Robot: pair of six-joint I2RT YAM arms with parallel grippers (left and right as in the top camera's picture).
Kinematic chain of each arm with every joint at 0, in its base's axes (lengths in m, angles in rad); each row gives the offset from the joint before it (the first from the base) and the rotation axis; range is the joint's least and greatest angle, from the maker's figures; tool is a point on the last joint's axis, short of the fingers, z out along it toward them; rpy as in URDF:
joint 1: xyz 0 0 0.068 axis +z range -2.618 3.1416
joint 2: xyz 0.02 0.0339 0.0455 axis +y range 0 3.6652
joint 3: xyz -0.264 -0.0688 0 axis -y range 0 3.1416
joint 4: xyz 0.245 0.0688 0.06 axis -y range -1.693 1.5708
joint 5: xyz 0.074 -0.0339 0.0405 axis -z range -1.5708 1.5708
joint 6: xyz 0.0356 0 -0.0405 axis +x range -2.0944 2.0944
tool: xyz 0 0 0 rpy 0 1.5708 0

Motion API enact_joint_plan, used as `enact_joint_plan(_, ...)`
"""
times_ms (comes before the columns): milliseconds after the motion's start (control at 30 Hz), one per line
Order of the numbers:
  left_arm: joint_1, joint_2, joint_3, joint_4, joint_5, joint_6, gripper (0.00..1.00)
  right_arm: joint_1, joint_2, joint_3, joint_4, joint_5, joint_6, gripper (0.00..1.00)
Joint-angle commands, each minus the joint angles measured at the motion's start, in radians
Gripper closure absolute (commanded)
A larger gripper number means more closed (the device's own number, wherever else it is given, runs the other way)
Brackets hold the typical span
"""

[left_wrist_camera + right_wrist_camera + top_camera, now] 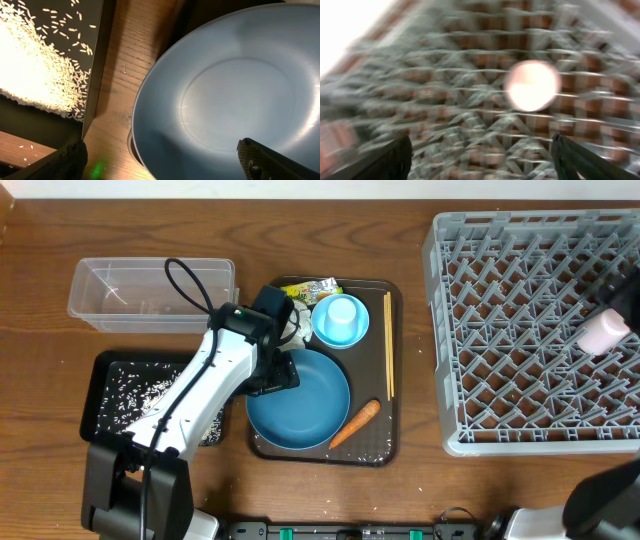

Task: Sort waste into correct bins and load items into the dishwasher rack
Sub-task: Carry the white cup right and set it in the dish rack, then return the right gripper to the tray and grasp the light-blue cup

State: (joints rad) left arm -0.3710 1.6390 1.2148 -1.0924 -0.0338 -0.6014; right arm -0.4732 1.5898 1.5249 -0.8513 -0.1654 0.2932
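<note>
The large dark blue bowl (300, 405) sits on the brown tray (392, 448); it fills the left wrist view (235, 85). My left gripper (272, 376) is open, its fingers (165, 167) either side of the bowl's left rim. Behind the bowl, the light blue cup (342, 315) appears to stand in the small light blue bowl (320, 330). The chopsticks (388, 345), carrot (355, 423) and snack wrapper (312, 288) are on the tray; the tissue (293, 323) is half hidden. My right gripper (485, 160) is open over the grey rack (470, 380), where the white cup (603, 332) lies.
The black tray (100, 375) with rice (135, 395) lies left of the brown tray; its edge and rice show in the left wrist view (45, 75). The clear tub (150, 295) stands behind it. The right wrist view is motion-blurred. Rice grains lie on the brown tray's front.
</note>
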Motion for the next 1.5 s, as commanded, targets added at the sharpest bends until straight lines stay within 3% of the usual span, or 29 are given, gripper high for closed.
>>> enact_joint_plan(0, 0.0, -0.009, -0.003, -0.002, -0.019, 0.009, 0.02, 0.101, -0.082, 0.032, 0.003, -0.221, -0.018, 0.03)
enact_joint_plan(133, 0.0, -0.009, -0.003, -0.002, -0.019, 0.009, 0.02, 0.273, -0.087, 0.029, 0.031, -0.307, -0.017, 0.01)
enact_joint_plan(333, 0.0, -0.009, -0.003, -0.002, -0.019, 0.009, 0.02, 0.599, 0.05, 0.024, 0.164, -0.185, -0.012, 0.01)
enact_joint_plan(567, 0.0, -0.009, -0.003, -0.002, -0.019, 0.009, 0.02, 0.8, 0.274, 0.024, 0.338, -0.145, 0.1, 0.01)
enact_joint_plan(700, 0.0, -0.009, -0.003, -0.002, -0.019, 0.009, 0.02, 0.87, 0.371, 0.024, 0.372, -0.077, 0.121, 0.12)
enact_joint_plan(1067, 0.0, -0.009, -0.003, -0.002, -0.019, 0.009, 0.02, 1.003, 0.428, 0.024, 0.331, 0.18, 0.126, 0.12)
enact_joint_plan(1233, 0.0, -0.009, -0.003, -0.002, -0.019, 0.009, 0.02, 1.023, 0.449, 0.024, 0.323, 0.195, 0.149, 0.14)
enact_joint_plan(1400, 0.0, -0.009, -0.003, -0.002, -0.019, 0.009, 0.02, 1.032, 0.481, 0.024, 0.317, 0.195, 0.164, 0.19)
enact_joint_plan(1467, 0.0, -0.009, -0.003, -0.002, -0.019, 0.009, 0.02, 1.032, 0.481, 0.024, 0.32, 0.195, 0.164, 0.26)
